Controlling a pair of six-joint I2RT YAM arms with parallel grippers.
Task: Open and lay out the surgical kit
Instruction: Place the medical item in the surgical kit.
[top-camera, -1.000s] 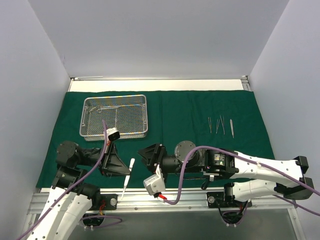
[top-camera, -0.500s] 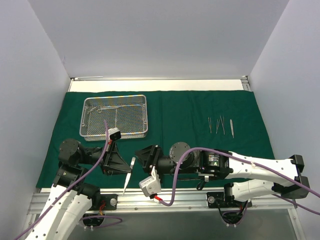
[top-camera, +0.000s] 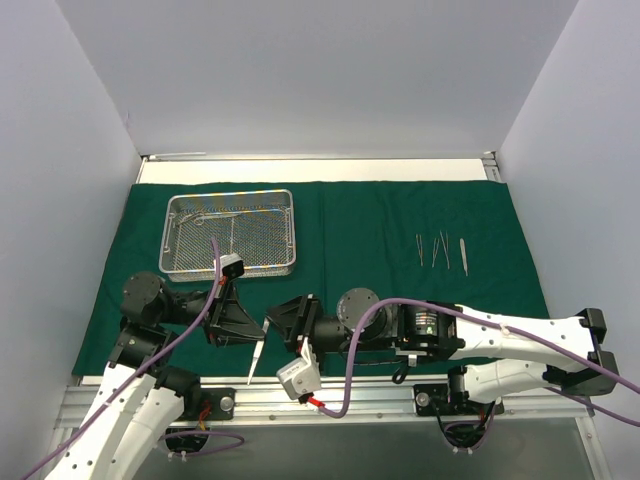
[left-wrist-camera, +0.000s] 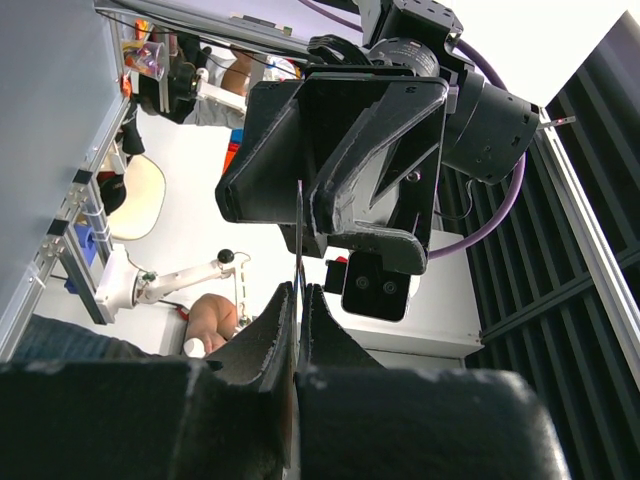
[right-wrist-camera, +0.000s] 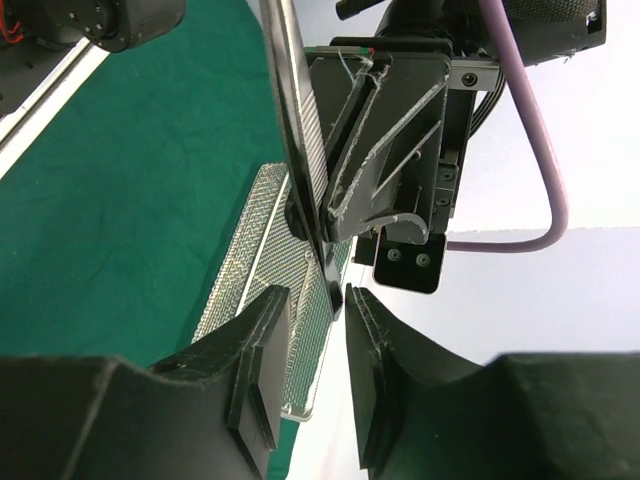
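Observation:
The dark green cloth (top-camera: 370, 220) lies spread flat on the table. The silver mesh tray (top-camera: 230, 232) sits on it at the back left and also shows in the right wrist view (right-wrist-camera: 255, 270). Several slim steel instruments (top-camera: 441, 250) lie in a row at the right. My left gripper (top-camera: 258, 328) is shut on one slim steel instrument (top-camera: 255, 358), seen edge-on in the left wrist view (left-wrist-camera: 298, 230). My right gripper (top-camera: 280, 322) is open and faces the left one. In the right wrist view its open jaws (right-wrist-camera: 318, 300) stand on either side of the instrument's end (right-wrist-camera: 300, 140).
The two grippers meet just above the cloth's near edge. The aluminium rail (top-camera: 330, 398) and both arm bases run along the front. White walls enclose the left, back and right. A thin item (top-camera: 205, 213) lies in the tray's far left corner.
My right gripper has moved left toward the left gripper, and its open jaws now flank the held instrument. My left gripper has shifted slightly right, still holding the instrument.

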